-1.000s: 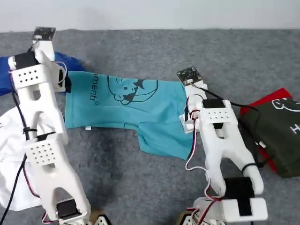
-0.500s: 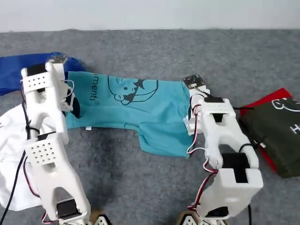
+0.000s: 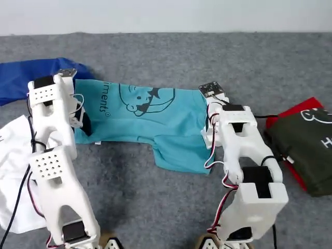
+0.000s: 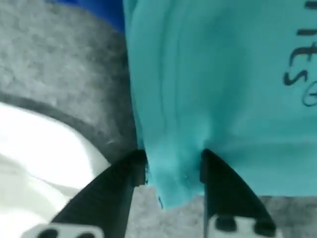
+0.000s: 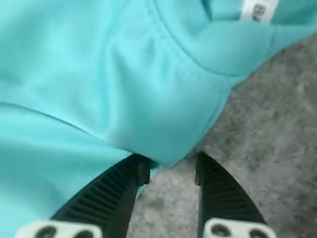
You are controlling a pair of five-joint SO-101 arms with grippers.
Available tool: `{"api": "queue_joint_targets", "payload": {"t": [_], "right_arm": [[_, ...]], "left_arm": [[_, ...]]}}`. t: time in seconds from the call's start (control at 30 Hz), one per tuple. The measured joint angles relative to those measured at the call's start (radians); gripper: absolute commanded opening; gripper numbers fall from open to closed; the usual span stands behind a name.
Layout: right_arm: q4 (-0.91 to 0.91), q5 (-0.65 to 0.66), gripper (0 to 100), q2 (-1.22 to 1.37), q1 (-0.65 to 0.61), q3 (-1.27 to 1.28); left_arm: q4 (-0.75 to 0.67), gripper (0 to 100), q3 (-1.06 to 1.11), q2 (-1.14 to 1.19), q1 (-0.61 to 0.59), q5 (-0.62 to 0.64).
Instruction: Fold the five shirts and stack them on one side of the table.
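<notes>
1. The teal shirt [image 3: 145,116] lies spread out across the middle of the grey surface [image 3: 155,207], print side up, with a dark animal drawing and some lettering on it. One part of it hangs toward the near edge like a flap.
2. The left pincer [image 4: 171,158] sits at the shirt's left edge. Its dark fingers [image 4: 131,171] are spread, one on either side of the hem, and a puckered fold of teal cloth fills the gap between them.
3. The right pincer [image 5: 169,166] sits at the shirt's right edge. Its fingers [image 5: 133,178] are also spread, and a rounded corner of the cloth reaches in between the tips. Bare grey surface shows in the rest of the gap, so nothing is pinched there.
4. In the high view, the left arm [image 3: 52,155] stands over the shirt's left end and the right arm [image 3: 244,155] stands over its right end.
5. A blue shirt [image 3: 31,78] lies at the far left, touching the teal one's corner.
6. A white shirt [image 3: 13,155] lies crumpled at the near left, just beside the left arm.
7. A dark green shirt [image 3: 306,150] rests on a red shirt [image 3: 303,109] at the right side, apart from the teal one.
</notes>
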Motion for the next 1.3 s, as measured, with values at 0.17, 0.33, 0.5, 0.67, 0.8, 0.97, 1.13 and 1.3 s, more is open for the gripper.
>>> {"api": "queue_joint_targets", "payload": {"t": [0.17,0.33,0.5,0.67,0.8,0.97,1.13,1.3], "right_arm": [[0.0,0.0,16.2,0.0,0.0,0.0],[0.0,0.0,16.1,0.0,0.0,0.0],[0.0,0.0,16.1,0.0,0.0,0.0],[0.0,0.0,16.0,0.002,0.0,0.0],[0.0,0.0,9.4,0.002,0.0,0.0],[0.058,0.025,1.9,0.012,0.0,-0.044],[0.083,0.052,1.0,-0.003,-0.008,-0.046],[0.152,0.058,1.0,-0.046,-0.006,-0.046]], "left_arm": [[0.002,18,-0.075,0.054,0.0,0.0],[0.041,13,-0.14,0.095,0.032,0.0],[0.046,2,-0.183,0.132,0.066,-0.002],[0.046,1,-0.187,0.137,0.091,0.003],[0.046,1,-0.189,0.137,0.091,0.005],[0.046,1,-0.187,0.106,0.091,0.005],[0.04,1,-0.117,0.044,0.092,0.0],[0.035,1,0.006,-0.026,0.092,0.0]]}}
